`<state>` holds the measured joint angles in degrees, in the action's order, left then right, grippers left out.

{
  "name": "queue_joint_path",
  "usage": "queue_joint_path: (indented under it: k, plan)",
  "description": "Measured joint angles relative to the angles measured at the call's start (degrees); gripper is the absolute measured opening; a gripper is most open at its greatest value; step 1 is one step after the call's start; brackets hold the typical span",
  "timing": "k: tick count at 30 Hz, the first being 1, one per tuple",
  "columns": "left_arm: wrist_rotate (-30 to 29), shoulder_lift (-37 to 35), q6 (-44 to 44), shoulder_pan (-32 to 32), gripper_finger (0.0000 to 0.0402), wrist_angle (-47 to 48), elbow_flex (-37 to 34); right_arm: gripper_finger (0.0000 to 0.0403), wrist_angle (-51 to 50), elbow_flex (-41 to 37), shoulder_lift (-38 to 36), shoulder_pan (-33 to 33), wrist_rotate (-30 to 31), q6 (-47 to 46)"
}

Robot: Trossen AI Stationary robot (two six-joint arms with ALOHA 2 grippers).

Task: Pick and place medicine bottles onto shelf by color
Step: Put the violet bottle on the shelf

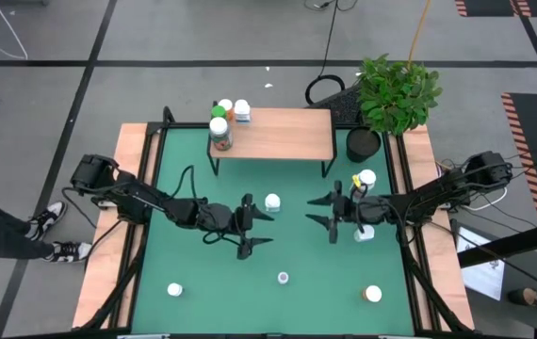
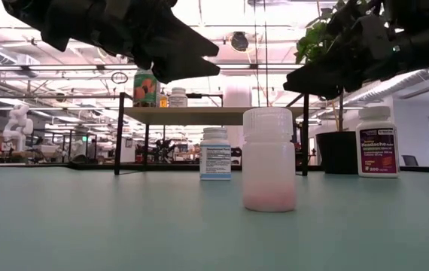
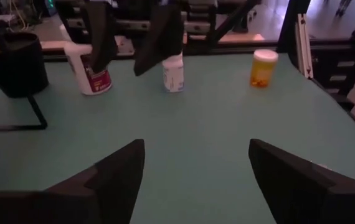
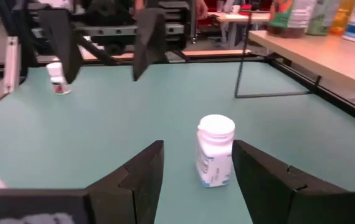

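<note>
Left end effector [image 1: 252, 227] hangs spread wide, facing the right end effector [image 1: 330, 214], less widely open, across bare green mat [image 1: 306, 254]. Between them, nearer the left, stands a white-capped, blue-labelled bottle [image 1: 272, 201], upright. Behind sits the shelf [image 1: 283, 134], four bottles [image 1: 221, 121] bunched at its left end. More bottles dot the desk's near edge; a plant pot [image 1: 364, 144] stands beside the shelf.
</note>
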<state>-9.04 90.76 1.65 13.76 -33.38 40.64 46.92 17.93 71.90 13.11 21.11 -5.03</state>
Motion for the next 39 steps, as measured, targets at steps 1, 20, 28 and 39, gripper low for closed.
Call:
queue_joint_path:
  k: [1,20,28,39]
  plan:
    - [0.0,0.0,0.2,0.0,0.0295,-0.7,0.0,0.0186,0.0,0.0,0.0,0.0,0.0,0.5]
    - [0.0,10.3,-2.0,0.6,0.0313,0.7,11.7,0.0185,-0.3,0.0,-6.9,2.0,-0.2,7.7]
    - [0.0,18.4,-4.6,-1.2,0.0313,16.9,28.6,0.0185,-3.2,0.1,-6.9,3.1,-0.3,6.9]
    - [5.1,23.6,-7.6,-2.4,0.0313,17.1,35.0,0.0185,-4.0,0.0,-6.9,3.1,-0.3,5.7]
